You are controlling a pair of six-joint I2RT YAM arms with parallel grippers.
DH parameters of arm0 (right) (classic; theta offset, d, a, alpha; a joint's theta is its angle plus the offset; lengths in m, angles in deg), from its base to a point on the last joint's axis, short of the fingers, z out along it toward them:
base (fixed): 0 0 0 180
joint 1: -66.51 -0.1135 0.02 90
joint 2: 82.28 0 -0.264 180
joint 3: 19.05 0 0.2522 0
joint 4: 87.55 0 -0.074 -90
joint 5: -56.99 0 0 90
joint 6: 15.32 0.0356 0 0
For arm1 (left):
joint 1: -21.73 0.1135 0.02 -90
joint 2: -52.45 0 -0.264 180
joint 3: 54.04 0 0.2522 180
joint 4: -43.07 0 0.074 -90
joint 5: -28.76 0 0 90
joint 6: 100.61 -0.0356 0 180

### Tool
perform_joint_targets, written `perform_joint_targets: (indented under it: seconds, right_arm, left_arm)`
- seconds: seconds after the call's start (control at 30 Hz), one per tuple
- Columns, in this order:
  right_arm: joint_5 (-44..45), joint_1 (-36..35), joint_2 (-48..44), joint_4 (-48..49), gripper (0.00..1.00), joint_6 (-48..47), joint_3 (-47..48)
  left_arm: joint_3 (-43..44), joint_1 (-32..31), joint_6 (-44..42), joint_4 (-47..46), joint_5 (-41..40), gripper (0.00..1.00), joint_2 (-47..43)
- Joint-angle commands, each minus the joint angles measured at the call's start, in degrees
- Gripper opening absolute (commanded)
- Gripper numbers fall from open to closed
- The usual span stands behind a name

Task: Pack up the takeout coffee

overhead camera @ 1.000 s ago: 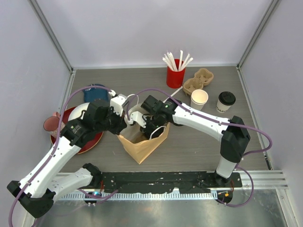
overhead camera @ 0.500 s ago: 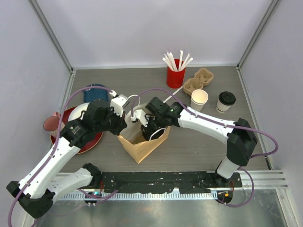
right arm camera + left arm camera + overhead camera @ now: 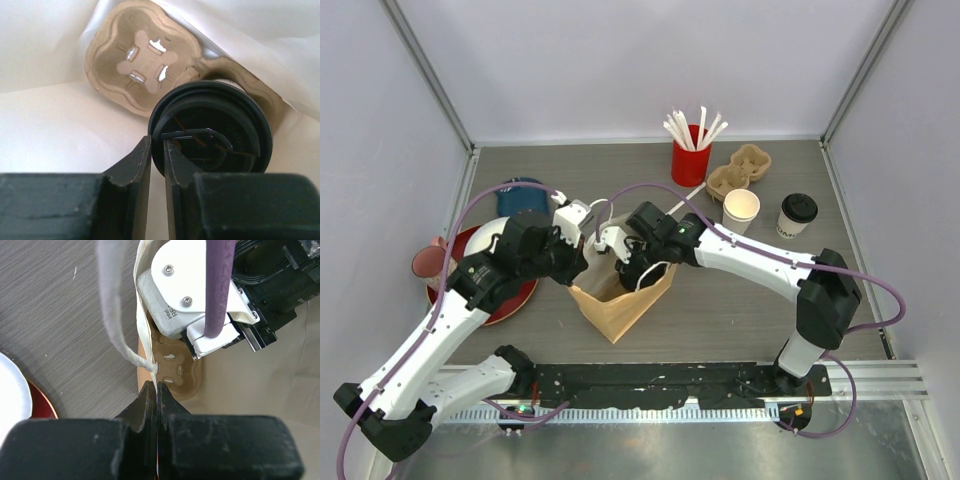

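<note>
Brown kraft paper makes up the paper bag (image 3: 615, 312) standing open at the middle of the top view, and both arms meet at its mouth. The left gripper (image 3: 156, 388) is closed tight on the bag's rim, holding the mouth apart. The right gripper (image 3: 157, 143) reaches down inside. Its fingers stand a narrow slit apart astride the lid rim of a lidded cup (image 3: 215, 127), and I cannot tell whether they pinch that rim or stand just free of it.

That cup sits low in the right wrist view and appears seated in one socket of the pulp carrier (image 3: 132, 55) on the bag's floor. The carrier's other socket, upper left in that view, is empty. The second lidded cup (image 3: 798, 214) stands on the worktop (image 3: 750, 300) at the right of the top view, just beside a lidless cup (image 3: 741, 209).

These cups probably handle light and soft-walled (a hard squeeze on the paper would dent it and could pop the lid). The plastic lid looks stiffer but slick and is only pressed on, so lifting by its rim risks pulling it off. The safer hold seems to be across the upper wall just under the lid, with the cup kept upright.
</note>
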Motion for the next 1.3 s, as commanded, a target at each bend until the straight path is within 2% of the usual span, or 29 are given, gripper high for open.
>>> perform_joint_targets:
  seconds: [0.0, 0.2, 0.7, 1.27]
  right_arm:
    - [9.9, -0.2, 2.8, -7.9, 0.24, -3.3, -0.6]
    - [10.1, -0.6, 0.3, -8.7, 0.39, -3.0, 0.1]
    - [9.8, -2.2, -4.0, -9.1, 0.54, -2.3, 7.3]
    - [7.2, -3.5, -7.6, -5.2, 0.57, 1.8, 10.7]
  left_arm:
    - [1.1, -0.4, -0.9, -2.0, 2.0, 0.0, -0.4]
    - [1.7, -0.4, -1.1, -1.1, 2.2, 0.0, -0.1]
    - [2.8, -0.4, -3.6, 1.9, 2.8, 0.0, 1.2]
    - [3.3, -0.8, -4.5, 2.8, 2.7, 0.0, 1.5]
